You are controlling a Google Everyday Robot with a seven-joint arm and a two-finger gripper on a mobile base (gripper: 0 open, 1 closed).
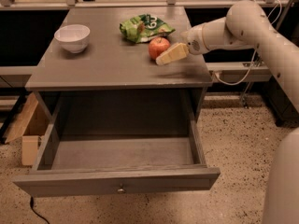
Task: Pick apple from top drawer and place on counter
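The red apple (159,46) sits on the grey counter (107,62) at its right side, just in front of a green bag. My gripper (164,55) is at the apple's right, low over the counter, open, with one pale finger (172,54) lying beside the apple's front right; the other finger is hidden. The arm reaches in from the right. The top drawer (117,181) is pulled fully out below the counter and holds nothing; its small metal knob (121,189) faces me.
A white bowl (72,37) stands at the counter's back left. A green snack bag (145,27) lies at the back middle. A cardboard box (25,129) leans on the floor left of the cabinet. A cable (233,80) hangs at the right.
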